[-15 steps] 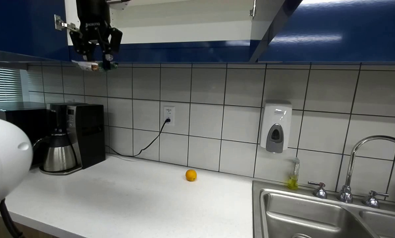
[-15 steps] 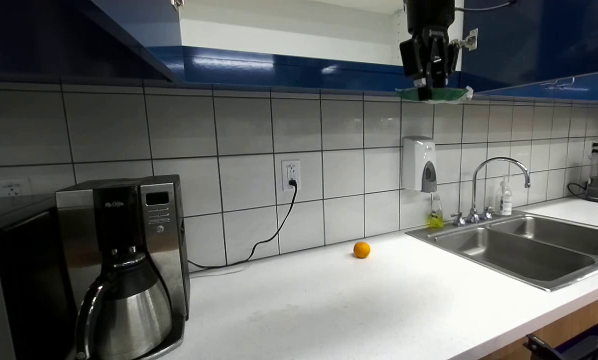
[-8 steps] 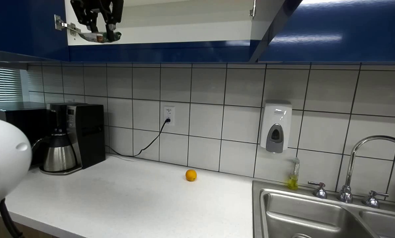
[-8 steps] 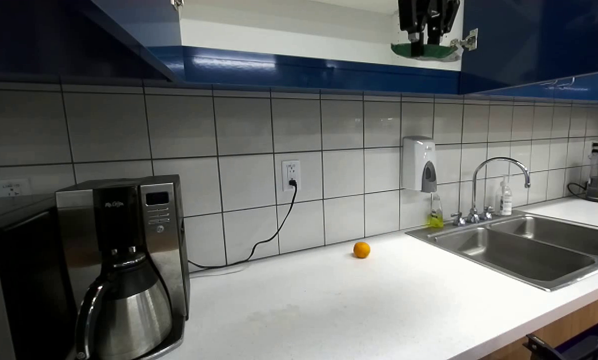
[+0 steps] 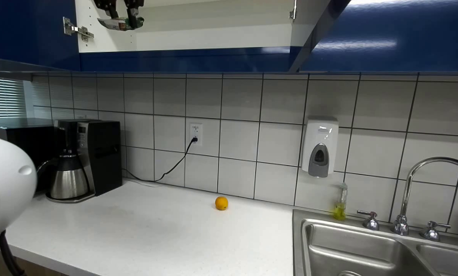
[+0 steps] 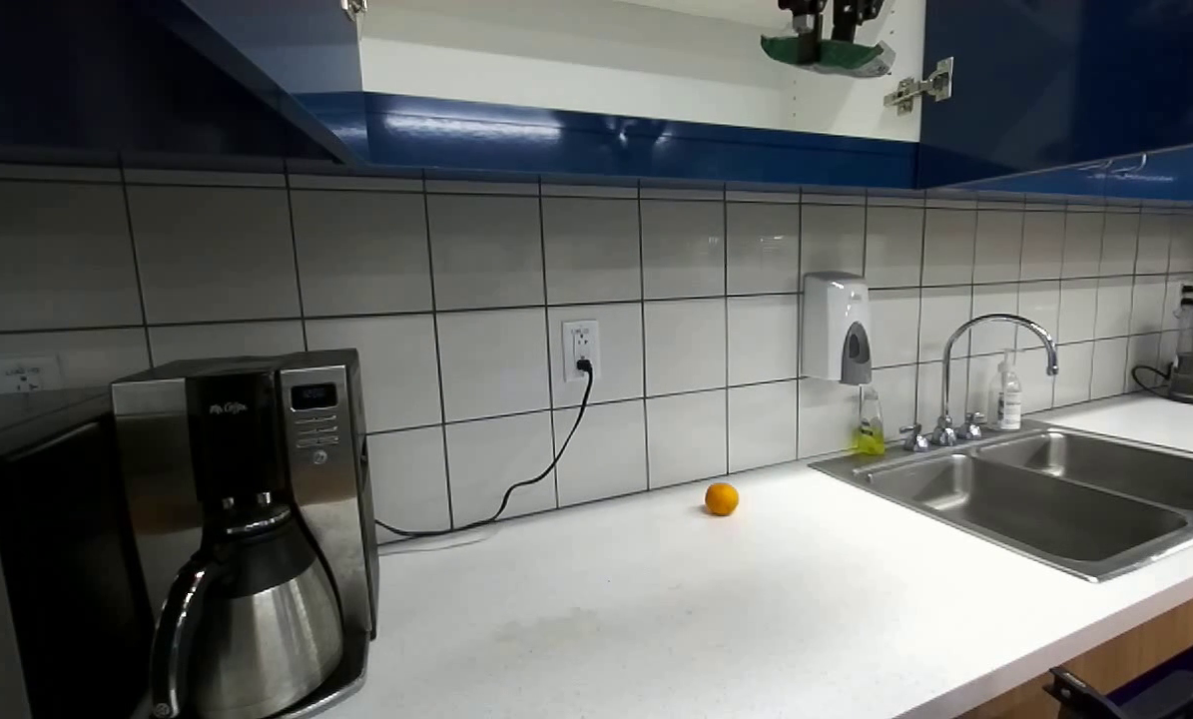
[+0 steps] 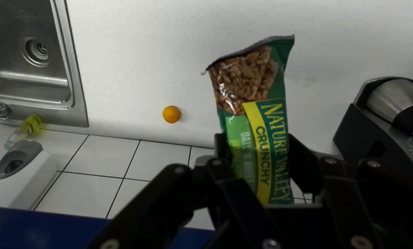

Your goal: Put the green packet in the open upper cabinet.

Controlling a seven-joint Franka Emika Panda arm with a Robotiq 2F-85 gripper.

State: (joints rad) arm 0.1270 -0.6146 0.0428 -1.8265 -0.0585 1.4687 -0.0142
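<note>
Claw [image 7: 258, 148] grips green packet [image 7: 255, 119] before the open cabinet [image 5: 213, 36].

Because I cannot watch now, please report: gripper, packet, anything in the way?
Gripper closed on packet. Held up at open cabinet, not yet released. Possible snag: door hinge.

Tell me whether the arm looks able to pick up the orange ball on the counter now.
Probably not as things stand: the claw is shut on the green packet, up by the open upper cabinet, so its grip is taken. The orange ball itself lies uncovered on the white counter.
</note>
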